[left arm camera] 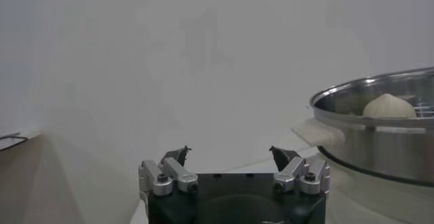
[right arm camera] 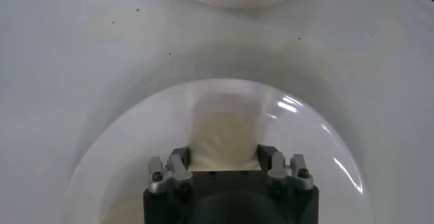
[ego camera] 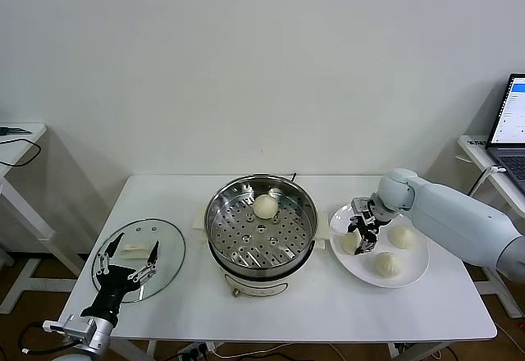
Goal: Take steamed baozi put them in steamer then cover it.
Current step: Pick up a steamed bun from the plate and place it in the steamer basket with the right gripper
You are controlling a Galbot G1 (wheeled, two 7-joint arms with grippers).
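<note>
So the right gripper [ego camera: 358,239] is down on the white plate [ego camera: 414,276] at the right side of the table [ego camera: 328,312], and its fingers are squeezed in on the sides of one baozi [ego camera: 350,244], the one nearest the steamer. From the right wrist cam you can see that bun [right arm camera: 224,137] wedged between the two fingers, and it looks a bit squared off where they press on it, with the plate's rim [right arm camera: 135,120] curving around it. Two more baozi are on the same plate, one further back [ego camera: 401,236] and one toward the front [ego camera: 387,264], both apart from the gripper. The steamer [ego camera: 261,231] sits in the middle of the table, open, with a single baozi [ego camera: 265,206] on the perforated tray toward the back; the left wrist cam catches that same bun [left arm camera: 388,106] peeking over the shiny rim [left arm camera: 366,89]. The glass lid [ego camera: 139,259] with its white handle is lying flat on the table off to the left, well apart from the steamer. The left gripper [ego camera: 130,262] hangs over that lid with its fingers spread wide and holding nothing, which the left wrist view [left arm camera: 230,156] shows pretty clearly.
</note>
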